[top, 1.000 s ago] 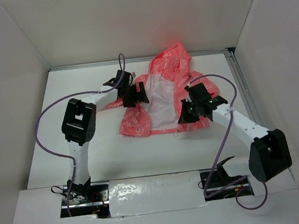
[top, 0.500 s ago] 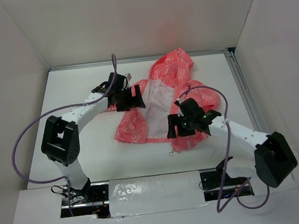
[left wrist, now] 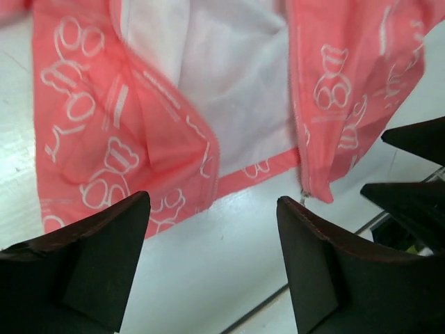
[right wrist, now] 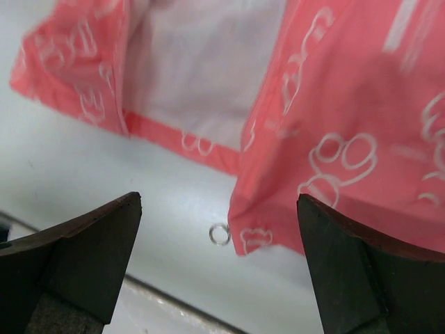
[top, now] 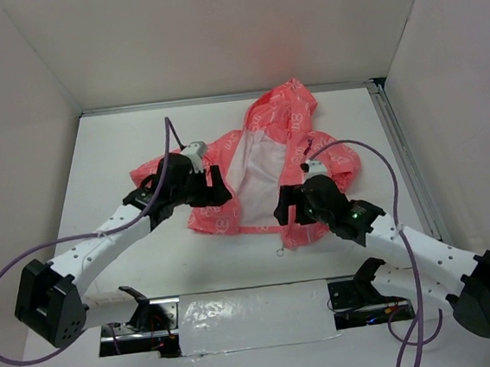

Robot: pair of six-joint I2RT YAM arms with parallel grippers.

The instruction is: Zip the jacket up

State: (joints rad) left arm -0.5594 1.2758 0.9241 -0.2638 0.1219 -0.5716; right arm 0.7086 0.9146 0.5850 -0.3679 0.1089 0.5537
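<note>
Both arms reach fwd, low; L claw (top: 221, 188) & R claw (top: 284, 212) jaws spread wide.

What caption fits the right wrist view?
Open right end effector over the unzipped jacket, small ring lying beside its hem.

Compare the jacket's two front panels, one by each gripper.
The panel by the left gripper has a diagonal fold; the panel by the right gripper looks flatter. The right one's bottom corner has a small metal ring beside it; the left one shows none. The right one's hem lies nearer the robot. Both are coral with white print.
</note>
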